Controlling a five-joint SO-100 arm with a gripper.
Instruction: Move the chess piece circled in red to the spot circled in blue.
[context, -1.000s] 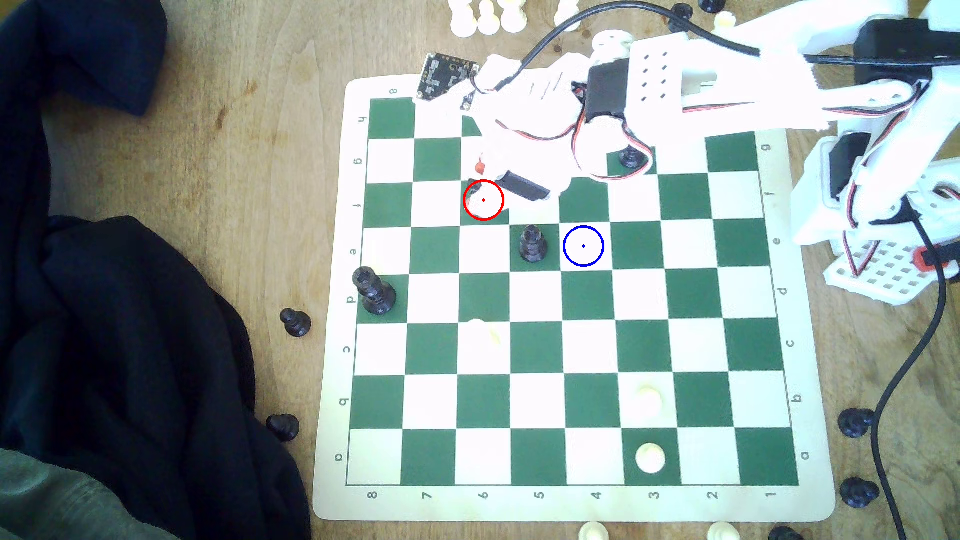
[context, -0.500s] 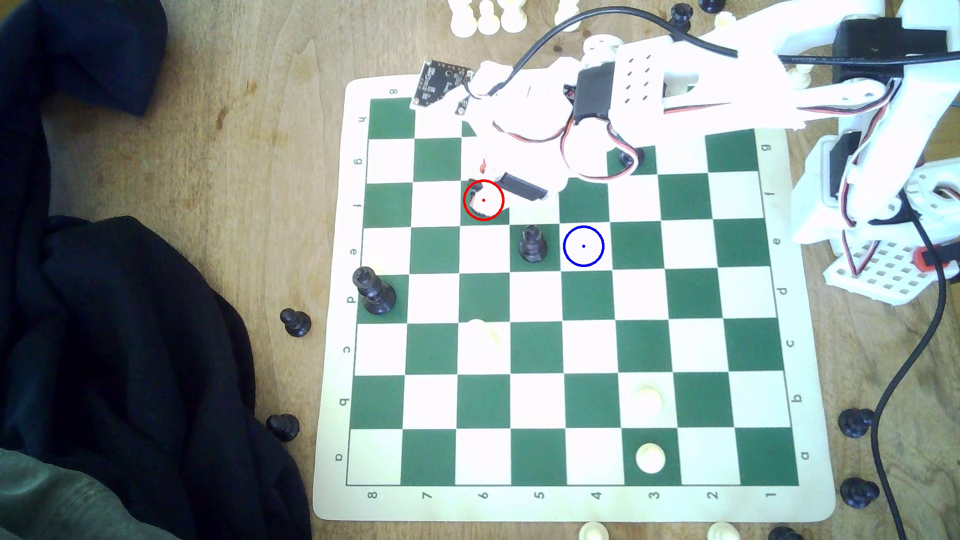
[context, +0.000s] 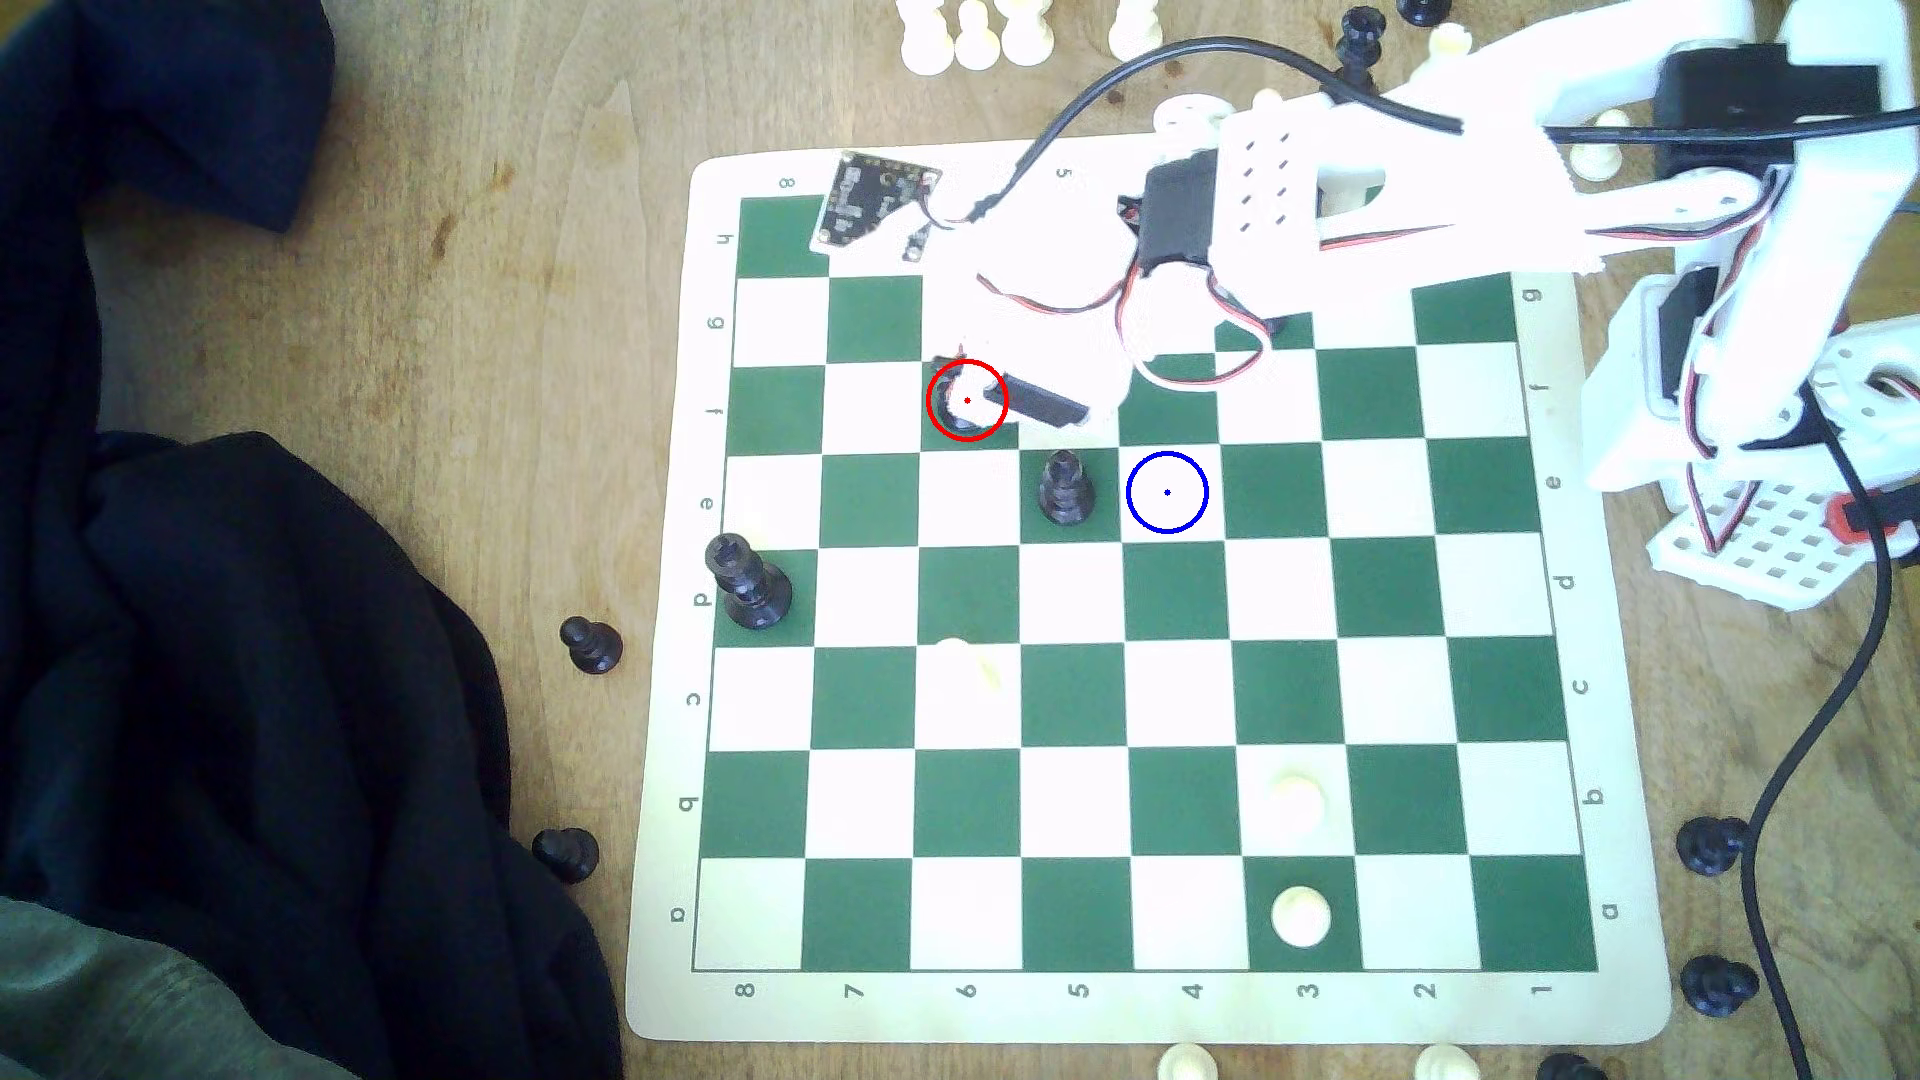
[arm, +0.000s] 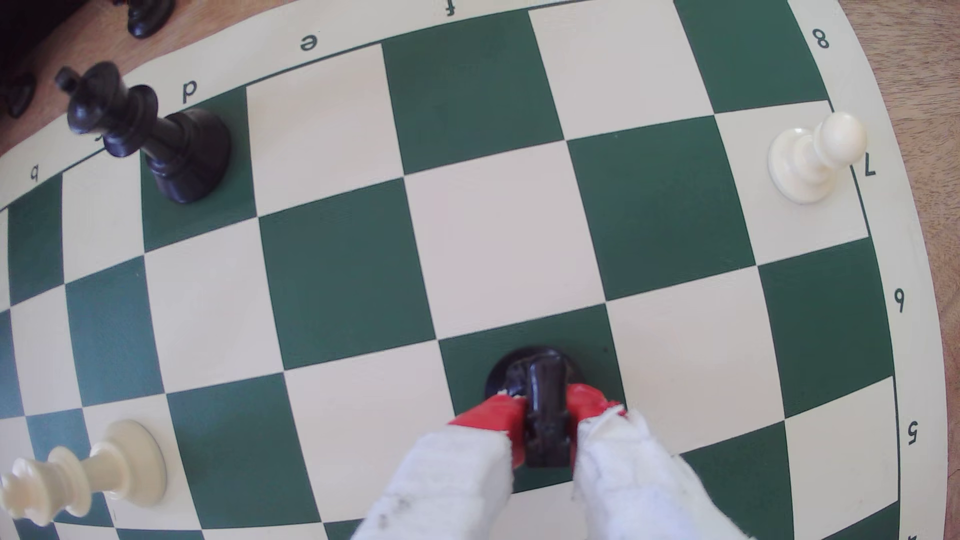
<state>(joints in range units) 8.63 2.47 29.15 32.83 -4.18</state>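
Observation:
The chess piece (arm: 543, 381), small and black with a blocky head, stands on a green square. Red-padded fingertips (arm: 493, 415) press its two sides, so my gripper (arm: 543, 413) is shut on it. In the exterior view the gripper (context: 966, 403) sits inside the red circle. Just a dark sliver of the chess piece (context: 943, 399) shows beside the white finger. The spot (context: 1167, 492), a white square ringed in blue, lies two files toward the exterior view's right and one row nearer the board's front.
A black piece with a pointed top (context: 1065, 488) stands between the red circle and the spot. A black king (context: 748, 582) stands at the board's left edge. White pieces (context: 1299, 916) sit near the front. Dark cloth (context: 260, 675) covers the left. A black cable (context: 1829, 727) hangs at the right.
The gripper, already at the red circle, has closed on the chess piece. Nothing else on the board has moved.

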